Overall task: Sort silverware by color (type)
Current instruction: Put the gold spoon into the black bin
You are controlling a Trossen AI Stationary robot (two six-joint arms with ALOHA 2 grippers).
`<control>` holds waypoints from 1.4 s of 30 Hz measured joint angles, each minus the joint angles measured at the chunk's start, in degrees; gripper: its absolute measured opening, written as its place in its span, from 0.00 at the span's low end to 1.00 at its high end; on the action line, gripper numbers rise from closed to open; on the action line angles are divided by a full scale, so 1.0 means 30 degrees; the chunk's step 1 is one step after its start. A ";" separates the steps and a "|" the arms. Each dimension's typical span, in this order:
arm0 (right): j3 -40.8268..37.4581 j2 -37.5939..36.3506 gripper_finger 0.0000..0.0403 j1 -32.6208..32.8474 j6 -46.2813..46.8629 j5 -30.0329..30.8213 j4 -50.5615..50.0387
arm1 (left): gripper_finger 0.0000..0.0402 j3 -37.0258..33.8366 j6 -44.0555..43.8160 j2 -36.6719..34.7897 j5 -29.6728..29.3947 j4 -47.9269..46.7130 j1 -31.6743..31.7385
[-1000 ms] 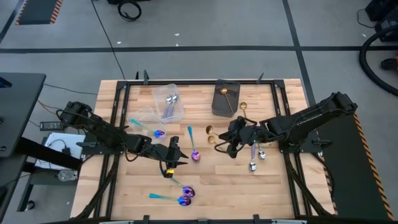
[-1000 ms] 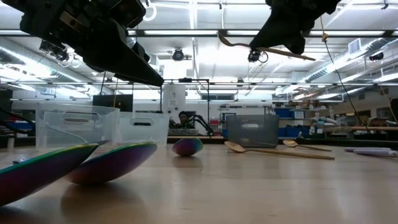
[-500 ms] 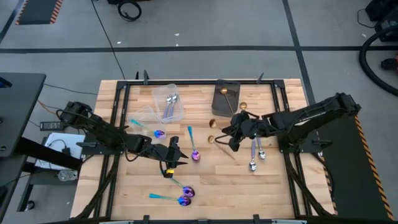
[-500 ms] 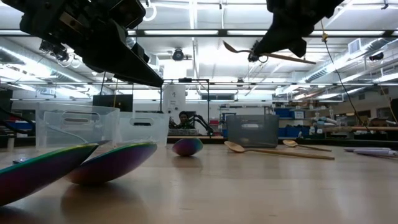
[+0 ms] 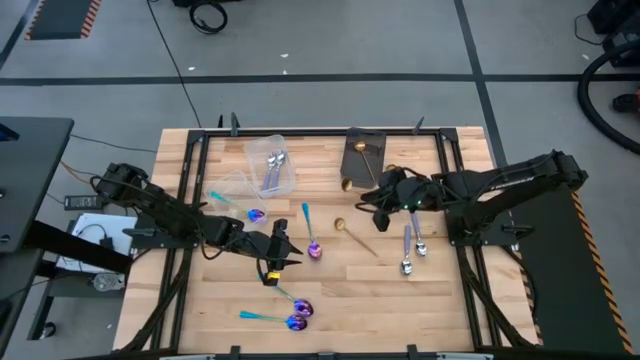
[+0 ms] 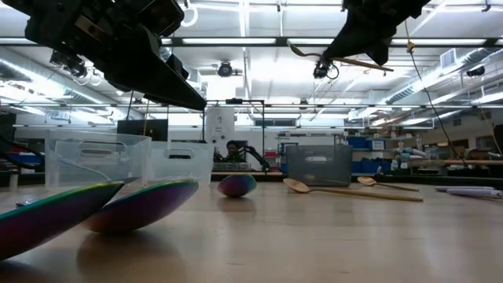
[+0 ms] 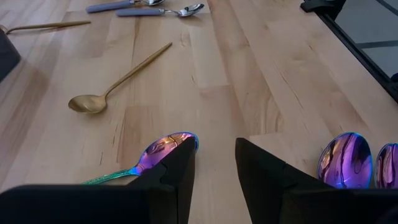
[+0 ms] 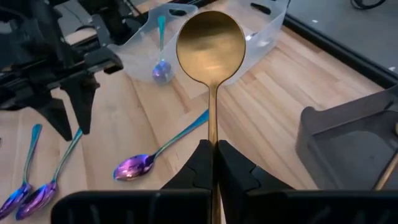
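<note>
My right gripper [image 5: 373, 193] hangs over the table's far middle, just near of the dark grey box [image 5: 361, 156], and is shut on a gold spoon [image 8: 211, 43]. My left gripper [image 5: 281, 246] hovers open over the table's middle; an iridescent spoon [image 7: 163, 149] lies flat beside one of its fingers. Another gold spoon [image 5: 356, 238] lies flat on the wood. Two silver lilac-handled spoons [image 5: 411, 245] lie to its right. More iridescent spoons [image 5: 296, 312] lie near the near edge. Silver spoons rest inside a clear tub [image 5: 272, 163]. My right gripper pinches the gold spoon's thin handle [image 8: 212, 134] between its two fingers. The fingers come at a slant from the table's right and lie along the handle. The bowl [image 5: 346, 184] sticks out beyond the fingertips. The spoon is lifted clear and roughly level [image 6: 342, 60].
A second clear tub [image 5: 235, 185] lies left of the first, with an iridescent spoon [image 5: 255, 213] in it. A gold spoon [image 5: 392, 172] lies beside the grey box. Bare wood shows between the two grippers and at the near right. A black frame rims the table [image 5: 320, 132].
My right gripper has moved toward the table's far edge and the dark grey box, rising a little. It has carried the gold spoon away from the other gold spoon, which stays on the wood. The left arm has kept still.
</note>
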 joint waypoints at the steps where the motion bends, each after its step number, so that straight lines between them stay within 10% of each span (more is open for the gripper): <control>1: 0.0000 -0.0067 0.03 -0.0137 -0.0015 0.0000 -0.0001 | 0.31 0.0000 0.0001 0.0000 0.0000 0.0000 0.0000; 24: 0.0000 -0.0241 0.03 -0.5472 -0.1024 -0.0004 -0.2321 | 0.31 0.0000 -0.0006 0.0000 0.0000 0.0000 0.0000; 42: 0.0000 0.3814 0.04 -1.0624 -0.2823 -0.2388 0.2901 | 0.31 0.0000 0.0066 0.0000 0.0000 0.0299 0.0000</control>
